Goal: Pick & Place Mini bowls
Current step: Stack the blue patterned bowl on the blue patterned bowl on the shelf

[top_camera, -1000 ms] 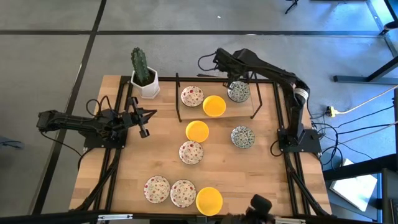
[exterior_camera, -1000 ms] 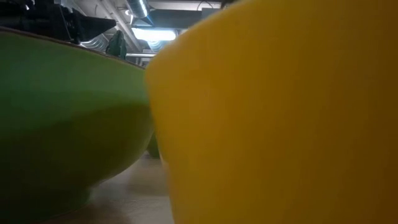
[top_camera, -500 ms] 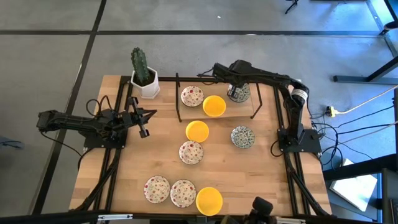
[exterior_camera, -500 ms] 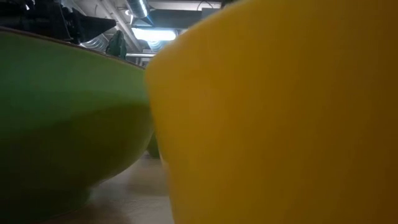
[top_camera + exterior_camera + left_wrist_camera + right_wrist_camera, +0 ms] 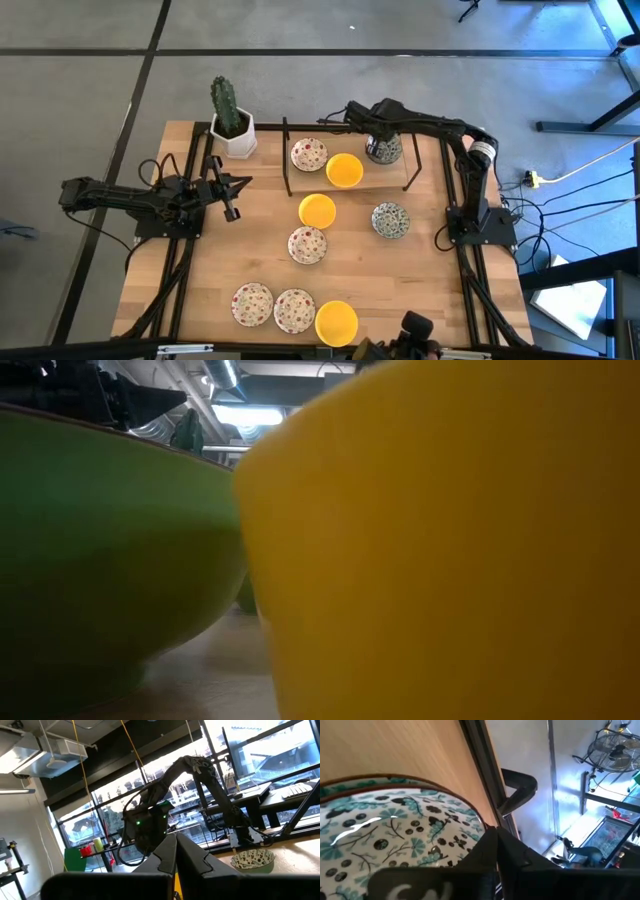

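Several mini bowls show in the high view. A red-speckled bowl point(image 5: 309, 154), a yellow bowl point(image 5: 344, 170) and a green-patterned bowl point(image 5: 384, 149) sit on a dark-framed rack point(image 5: 287, 160) at the far middle. My right gripper point(image 5: 372, 140) slants down, shut, at the green-patterned bowl's rim point(image 5: 470, 817). Other bowls rest on the table: yellow point(image 5: 317, 210), red-speckled point(image 5: 307, 244), green-patterned point(image 5: 390, 219). My left gripper point(image 5: 232, 211) waits shut at the left. My right gripper has its shut fingertips point(image 5: 490, 840) right at the green-patterned bowl's rim, coming from above on a slant. I cannot tell whether they touch it. The bowl stands upright on the rack.
A cactus in a white pot point(image 5: 232, 128) stands at the far left. Three bowls line the near edge: red-speckled ones point(image 5: 252, 304) point(image 5: 294, 310) and a yellow one point(image 5: 336, 322). The low view is filled by a yellow bowl point(image 5: 450, 540) and a green-looking bowl point(image 5: 100, 560).
My right arm has sunk, bringing its gripper down toward the green-patterned bowl on the rack. The bowl has stayed in its place, as have the others.
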Robot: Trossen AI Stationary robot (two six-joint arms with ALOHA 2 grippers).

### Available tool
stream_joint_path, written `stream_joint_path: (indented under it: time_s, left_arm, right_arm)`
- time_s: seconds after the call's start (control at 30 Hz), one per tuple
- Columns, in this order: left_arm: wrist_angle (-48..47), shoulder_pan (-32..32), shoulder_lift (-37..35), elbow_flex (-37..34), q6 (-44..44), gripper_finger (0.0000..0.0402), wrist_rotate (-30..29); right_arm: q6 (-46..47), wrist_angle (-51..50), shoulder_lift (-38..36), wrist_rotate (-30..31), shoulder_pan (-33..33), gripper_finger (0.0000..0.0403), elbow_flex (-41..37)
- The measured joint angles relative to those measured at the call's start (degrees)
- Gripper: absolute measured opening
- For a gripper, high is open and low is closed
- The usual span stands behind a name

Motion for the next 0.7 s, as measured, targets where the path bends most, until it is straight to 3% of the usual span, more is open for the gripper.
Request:
stream_joint_path:
  time_s: [0.33,0.7]
  left_arm:
    - [0.0,0.0,0.0,0.0,0.0,0.0006,-0.02]
    - [-0.02,0.01,-0.02,0.0,-0.4,0.0001,0.0]
  right_arm:
    - [-0.56,0.21,-0.07,5.82,3.46,0.0002,2.34]
    - [-2.77,0.02,-0.09,2.73,11.58,0.0002,2.16]
